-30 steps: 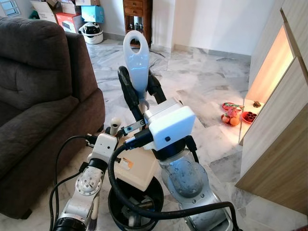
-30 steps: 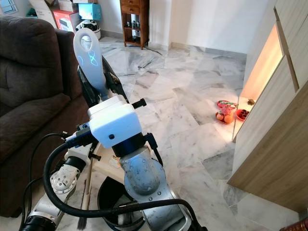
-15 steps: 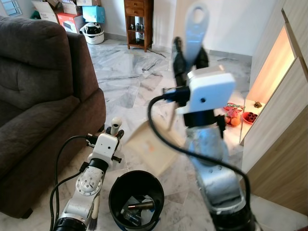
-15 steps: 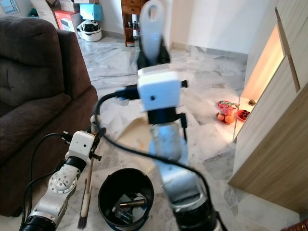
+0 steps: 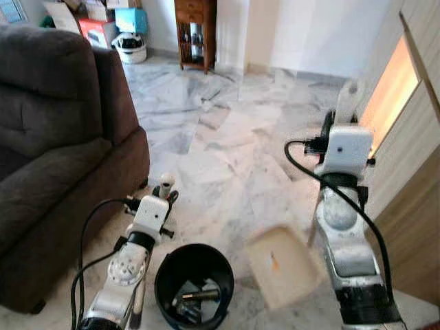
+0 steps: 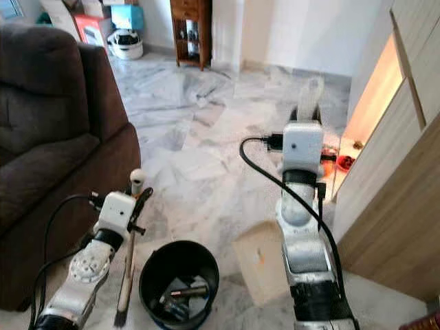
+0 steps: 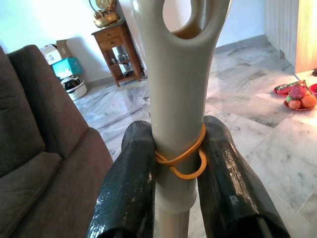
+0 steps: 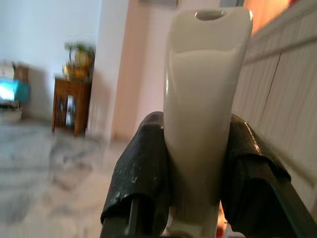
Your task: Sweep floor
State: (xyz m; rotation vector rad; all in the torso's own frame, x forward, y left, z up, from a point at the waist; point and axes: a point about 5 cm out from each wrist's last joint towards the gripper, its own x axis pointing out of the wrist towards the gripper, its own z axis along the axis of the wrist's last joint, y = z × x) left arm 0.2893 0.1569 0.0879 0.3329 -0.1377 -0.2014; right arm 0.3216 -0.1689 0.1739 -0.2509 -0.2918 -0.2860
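My left gripper [image 7: 177,148] is shut on the pale handle of a hand brush [image 7: 179,89], which has an orange rubber band around it. That arm sits low at the left, and the brush [image 6: 126,271] hangs down beside a black bin [image 5: 194,275] holding some rubbish. My right gripper [image 8: 195,144] is shut on the upright cream handle of a dustpan [image 5: 348,96]. The dustpan's cream pan [image 5: 283,265] hangs above the marble floor just right of the bin, with a small orange sticker on it.
A dark brown sofa [image 5: 55,130] fills the left side. A wooden cabinet wall [image 5: 412,185] runs along the right, with a plate of fruit [image 6: 342,162] on the floor beside it. A wooden side table [image 5: 194,31] and boxes [image 5: 96,24] stand at the back.
My right arm has swung the dustpan from over the bin out to the right and down, so the pan now hangs above the floor. The left arm and brush have stayed put.
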